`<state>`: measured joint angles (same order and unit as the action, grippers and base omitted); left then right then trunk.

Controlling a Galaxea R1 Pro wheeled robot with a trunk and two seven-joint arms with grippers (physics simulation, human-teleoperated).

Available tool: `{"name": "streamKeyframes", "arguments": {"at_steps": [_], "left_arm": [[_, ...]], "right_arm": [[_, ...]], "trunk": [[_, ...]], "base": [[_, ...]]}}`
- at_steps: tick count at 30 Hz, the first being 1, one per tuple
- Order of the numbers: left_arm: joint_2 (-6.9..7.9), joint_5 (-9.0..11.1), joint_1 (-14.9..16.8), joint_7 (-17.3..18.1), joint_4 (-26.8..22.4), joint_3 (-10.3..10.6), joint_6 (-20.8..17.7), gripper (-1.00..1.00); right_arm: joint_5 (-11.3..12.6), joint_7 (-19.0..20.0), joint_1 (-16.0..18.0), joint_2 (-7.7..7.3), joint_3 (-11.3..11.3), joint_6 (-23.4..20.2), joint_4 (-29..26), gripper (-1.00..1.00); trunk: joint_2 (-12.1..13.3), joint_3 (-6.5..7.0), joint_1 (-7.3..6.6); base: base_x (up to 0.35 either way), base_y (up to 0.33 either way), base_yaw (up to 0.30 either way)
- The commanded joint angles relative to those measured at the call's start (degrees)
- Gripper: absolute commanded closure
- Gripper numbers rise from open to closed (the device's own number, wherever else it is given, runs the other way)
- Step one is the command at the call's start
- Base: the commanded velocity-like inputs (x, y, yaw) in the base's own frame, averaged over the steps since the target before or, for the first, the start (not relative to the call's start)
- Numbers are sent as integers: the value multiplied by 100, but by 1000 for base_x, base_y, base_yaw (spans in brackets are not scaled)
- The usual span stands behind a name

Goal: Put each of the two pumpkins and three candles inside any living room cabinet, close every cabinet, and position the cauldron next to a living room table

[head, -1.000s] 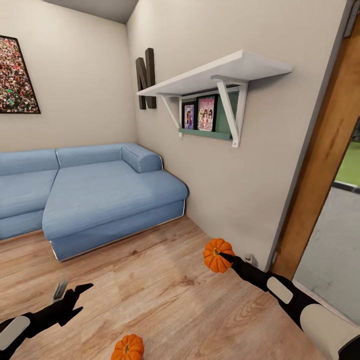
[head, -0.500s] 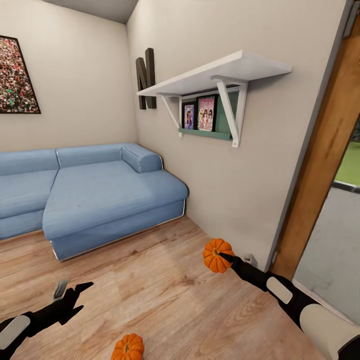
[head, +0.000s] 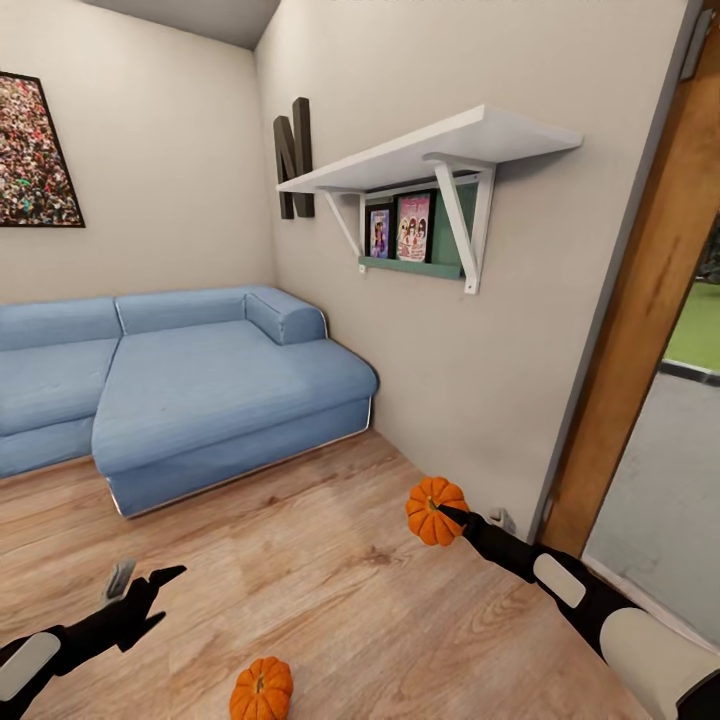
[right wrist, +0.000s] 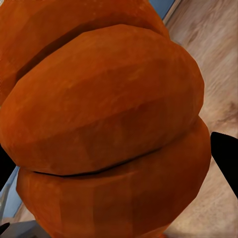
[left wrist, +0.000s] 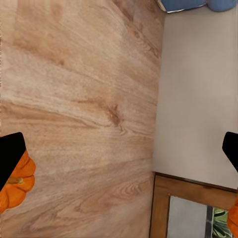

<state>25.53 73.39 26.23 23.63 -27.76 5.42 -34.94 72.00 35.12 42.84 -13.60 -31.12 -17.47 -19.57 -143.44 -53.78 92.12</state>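
The room is evenly and softly lit, bright without any single strong source. Daylight shows through the doorway (head: 690,400) at the right edge of the head view, pale on the ground outside. Shadows are faint: a soft dark band under the white shelf (head: 430,150) and beneath the sofa (head: 200,400). The wooden floor (head: 330,580) carries no glare. Lines lean outward toward the frame edges, a wide-angle stretch. In the right wrist view the pumpkin (right wrist: 109,124) sits so close its facets look coarse, shaded in the creases.
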Motion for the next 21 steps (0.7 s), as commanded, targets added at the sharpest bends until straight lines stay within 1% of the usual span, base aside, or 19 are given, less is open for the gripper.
{"name": "streamKeyframes", "arguments": {"at_steps": [1,2,5,7,8,12,17,21], "left_arm": [[-4,30,5,18,6,29,100,-100],[-11,32,5,18,6,29,125,-100],[-118,24,5,14,7,54,208,-100],[-209,19,5,11,7,168,266,-100],[-224,19,5,11,7,204,294,-100],[-248,19,5,10,7,258,346,-100],[-257,17,5,10,7,263,355,-100],[-252,17,5,10,87,270,359,-100]], "right_arm": [[62,4,5,-6,-24,-34,2,100],[62,7,5,-5,-23,-35,3,100],[64,0,5,-9,-24,-42,5,100],[66,-11,5,-10,-20,-45,5,100],[65,-6,5,-10,-19,-44,5,100],[67,9,5,-11,-21,-39,6,100],[67,13,5,-7,-18,-38,2,100],[67,-5,5,-3,-17,-31,-3,100]], "trunk": [[-3,-6,-1],[-3,-6,-1],[-3,-6,-1],[-3,-6,-1],[-3,-6,-1],[-3,-6,-1],[-3,-6,-1],[-3,-6,-1]], "base": [[-54,5,0],[-101,29,0],[-167,69,0],[-91,38,0],[-39,17,0],[-26,8,0],[-154,68,0],[-48,19,0]]}}
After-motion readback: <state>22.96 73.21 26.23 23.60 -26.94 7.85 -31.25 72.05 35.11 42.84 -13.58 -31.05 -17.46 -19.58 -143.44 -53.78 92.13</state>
